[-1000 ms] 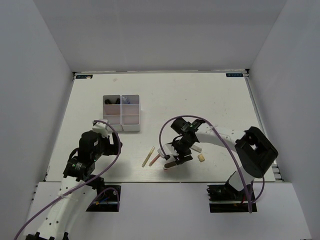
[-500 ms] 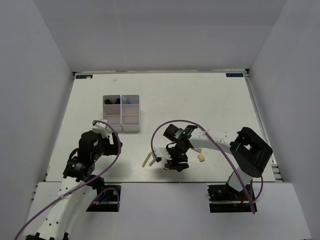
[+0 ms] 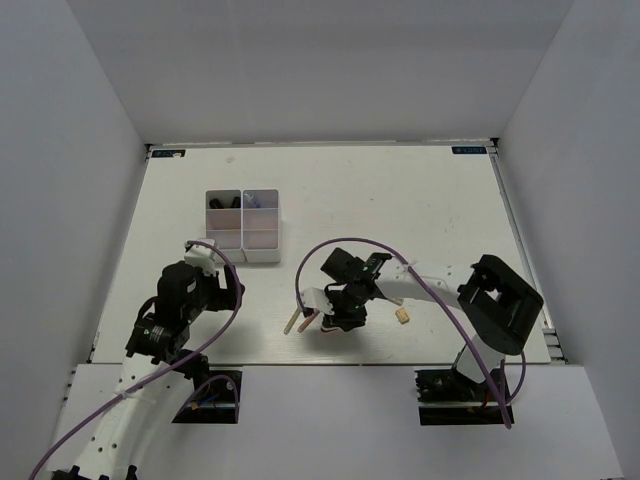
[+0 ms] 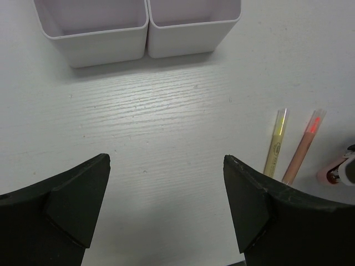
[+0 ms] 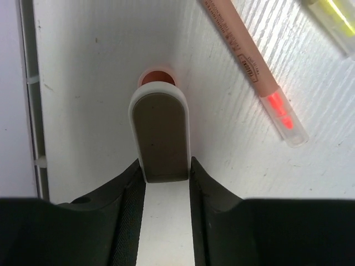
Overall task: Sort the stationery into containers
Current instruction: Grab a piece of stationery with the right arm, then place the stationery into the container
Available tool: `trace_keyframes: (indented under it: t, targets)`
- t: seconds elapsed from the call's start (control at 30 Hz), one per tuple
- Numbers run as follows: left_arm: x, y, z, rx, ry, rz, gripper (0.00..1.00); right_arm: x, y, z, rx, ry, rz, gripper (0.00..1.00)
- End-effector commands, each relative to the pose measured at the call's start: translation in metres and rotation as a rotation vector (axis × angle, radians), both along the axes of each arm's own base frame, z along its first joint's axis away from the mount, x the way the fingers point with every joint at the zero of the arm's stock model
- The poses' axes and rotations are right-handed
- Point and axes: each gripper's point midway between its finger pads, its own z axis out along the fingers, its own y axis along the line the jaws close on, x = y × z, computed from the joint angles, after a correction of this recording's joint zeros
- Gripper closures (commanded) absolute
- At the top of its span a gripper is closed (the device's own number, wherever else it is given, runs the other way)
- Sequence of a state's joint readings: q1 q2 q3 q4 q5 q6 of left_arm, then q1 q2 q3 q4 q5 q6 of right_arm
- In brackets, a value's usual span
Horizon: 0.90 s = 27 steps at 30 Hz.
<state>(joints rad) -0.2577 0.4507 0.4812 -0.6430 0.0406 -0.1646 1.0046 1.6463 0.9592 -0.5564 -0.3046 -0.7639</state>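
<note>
I'm clamping my right gripper (image 5: 164, 169) across the pink capsule's (image 5: 161, 133) long sides on the bench (image 5: 83, 83), to avoid nudging the pink pen (image 5: 252, 66) beside it.

The right gripper (image 3: 335, 314) has swung left and slightly nearer, ending just right of the yellow pen (image 4: 276, 143) and pink pen (image 4: 303, 147). Its jaws have narrowed from wide apart and now flank the pink capsule (image 5: 161, 130), apparently pressing both sides; from above the capsule is hidden.
</note>
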Motion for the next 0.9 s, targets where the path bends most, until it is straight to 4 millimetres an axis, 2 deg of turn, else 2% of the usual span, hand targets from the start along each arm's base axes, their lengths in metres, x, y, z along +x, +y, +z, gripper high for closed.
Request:
trace_keyframes:
  t: [0.0, 0.1, 0.13, 0.2, 0.23, 0.3, 0.33, 0.47, 0.53, 0.57, 0.6, 0.63, 0.67, 0.7, 0.77, 0.8, 0.87]
  targets:
    - [0.000, 0.000, 0.000, 0.005, -0.010, -0.008, 0.07, 0.005, 0.011, 0.014, 0.043, -0.032, -0.017, 1.00]
    - [0.000, 0.001, 0.001, 0.010, -0.014, 0.001, 0.07, 0.012, 0.016, 0.035, 0.072, -0.063, -0.030, 1.00]
    - [0.000, 0.004, 0.000, 0.018, -0.012, 0.012, 0.07, 0.021, 0.026, 0.051, 0.107, -0.092, -0.033, 1.00]
    - [0.001, 0.005, 0.001, 0.022, -0.016, 0.020, 0.07, 0.033, 0.026, 0.063, 0.097, -0.151, -0.052, 1.00]
    - [0.001, 0.006, 0.001, 0.023, -0.016, 0.023, 0.07, 0.047, 0.042, 0.091, 0.148, -0.202, -0.058, 1.00]
    - [0.001, 0.006, 0.001, 0.023, -0.021, 0.022, 0.07, 0.064, 0.043, 0.099, 0.108, -0.257, -0.070, 1.00]
    - [0.001, 0.006, 0.002, 0.020, -0.027, 0.021, 0.07, 0.077, 0.057, 0.123, 0.152, -0.302, -0.080, 1.00]
    - [0.002, 0.013, 0.002, 0.040, -0.035, 0.057, 0.07, 0.126, 0.097, 0.178, 0.239, -0.468, -0.117, 1.00]
    - [0.003, 0.016, 0.004, 0.046, -0.047, 0.071, 0.07, 0.143, 0.114, 0.181, 0.254, -0.503, -0.120, 1.00]
    - [0.003, 0.016, 0.004, 0.047, -0.049, 0.074, 0.07, 0.151, 0.124, 0.196, 0.293, -0.528, -0.127, 1.00]
    - [0.003, 0.017, 0.004, 0.048, -0.051, 0.078, 0.07, 0.162, 0.131, 0.182, 0.260, -0.550, -0.122, 1.00]
    - [0.002, 0.018, 0.003, 0.049, -0.050, 0.080, 0.07, 0.167, 0.136, 0.180, 0.259, -0.562, -0.117, 1.00]
    - [0.003, 0.019, 0.004, 0.054, -0.056, 0.087, 0.07, 0.174, 0.148, 0.196, 0.301, -0.596, -0.117, 1.00]
    - [0.003, 0.019, 0.003, 0.055, -0.051, 0.087, 0.07, 0.184, 0.155, 0.176, 0.266, -0.607, -0.099, 1.00]
    - [0.003, 0.020, 0.004, 0.057, -0.060, 0.092, 0.06, 0.195, 0.171, 0.192, 0.309, -0.648, -0.093, 1.00]
    - [0.002, 0.021, 0.004, 0.059, -0.057, 0.096, 0.06, 0.202, 0.179, 0.175, 0.289, -0.656, -0.079, 1.00]
    - [0.003, 0.022, 0.005, 0.058, -0.063, 0.099, 0.06, 0.210, 0.190, 0.178, 0.310, -0.677, -0.077, 1.00]
